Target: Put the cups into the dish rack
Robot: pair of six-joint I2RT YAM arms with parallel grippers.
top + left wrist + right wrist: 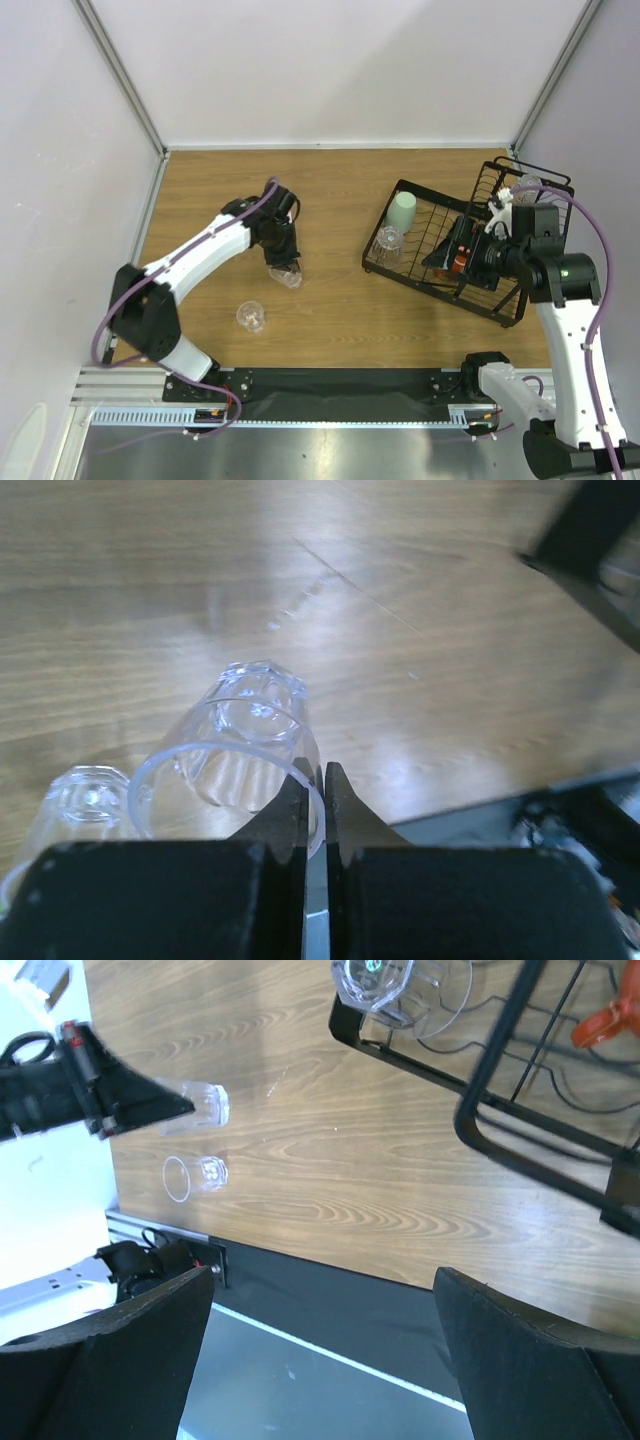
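My left gripper (281, 258) is shut on the rim of a clear tumbler (286, 276). The left wrist view shows one finger inside and one outside the rim of that tumbler (245, 745), which is tilted on its side low over the table. A second clear tumbler (250, 316) lies on the table nearby and also shows in the left wrist view (80, 802). The black wire dish rack (500, 300) holds a mint-green cup (402, 211), a clear tumbler (388, 241) and an orange-red mug (460, 263), partly hidden. My right gripper (325, 1305) is open and empty above the rack.
White walls with metal posts enclose the table at the back and both sides. A black strip and metal rail (330, 385) run along the near edge. The rack's taller basket section (530, 185) stands at the far right.
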